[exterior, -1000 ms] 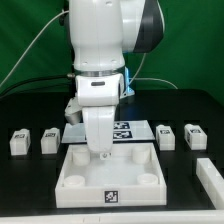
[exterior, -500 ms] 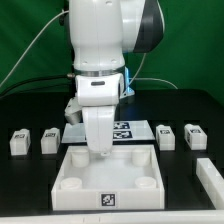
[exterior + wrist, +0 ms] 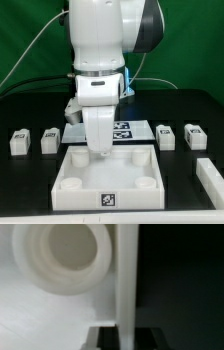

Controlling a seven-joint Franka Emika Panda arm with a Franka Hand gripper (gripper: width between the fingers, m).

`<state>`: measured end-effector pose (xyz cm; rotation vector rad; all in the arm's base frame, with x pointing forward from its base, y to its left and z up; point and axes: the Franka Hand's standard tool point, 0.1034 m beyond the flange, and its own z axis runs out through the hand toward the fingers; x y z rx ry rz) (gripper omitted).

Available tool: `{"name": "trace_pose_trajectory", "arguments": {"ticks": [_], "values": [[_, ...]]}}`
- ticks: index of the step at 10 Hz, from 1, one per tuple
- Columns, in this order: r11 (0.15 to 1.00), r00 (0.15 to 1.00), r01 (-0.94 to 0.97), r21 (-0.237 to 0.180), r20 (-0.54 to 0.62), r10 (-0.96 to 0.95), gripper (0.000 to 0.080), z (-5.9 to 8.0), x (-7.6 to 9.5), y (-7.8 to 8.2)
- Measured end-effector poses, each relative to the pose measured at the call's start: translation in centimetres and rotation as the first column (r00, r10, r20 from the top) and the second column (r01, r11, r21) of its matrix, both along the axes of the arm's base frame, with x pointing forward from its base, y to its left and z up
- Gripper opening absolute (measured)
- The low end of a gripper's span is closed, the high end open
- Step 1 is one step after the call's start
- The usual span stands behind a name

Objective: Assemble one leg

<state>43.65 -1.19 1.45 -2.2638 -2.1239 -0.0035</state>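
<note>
The gripper (image 3: 97, 150) stood low at the 12 o'clock side of the panel (image 3: 110, 190) in the exterior view. The wrist view showed a socket (image 3: 62, 258) and the panel wall (image 3: 125, 286) at close range. The claw was clenched on that wall. The nearest leg (image 3: 48, 140) lay on the table (image 3: 30, 180) at the panel's 9 o'clock, apart from it. Judged step: positioning the panel, with no leg yet grasped. The next move would call for clearing the panel and aligning over that leg.

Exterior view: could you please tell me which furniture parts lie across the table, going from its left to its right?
Outer left leg → inner left leg → square panel → inner right leg → outer right leg.
</note>
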Motion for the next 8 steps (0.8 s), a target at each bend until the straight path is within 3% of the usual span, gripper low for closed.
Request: {"name": "trace_pose_trajectory", "arguments": {"ticks": [2, 6, 8], "values": [[1.0, 1.0, -0.029, 0.007, 0.008, 0.029, 0.0057, 0.0, 0.6, 0.9], [0.997, 0.997, -0.065, 0.046, 0.038, 0.063, 0.0058, 0.0, 3.3, 6.2], [0.998, 0.998, -0.038, 0.049, 0.053, 0.035, 0.0058, 0.0, 4.8, 6.6]]}}
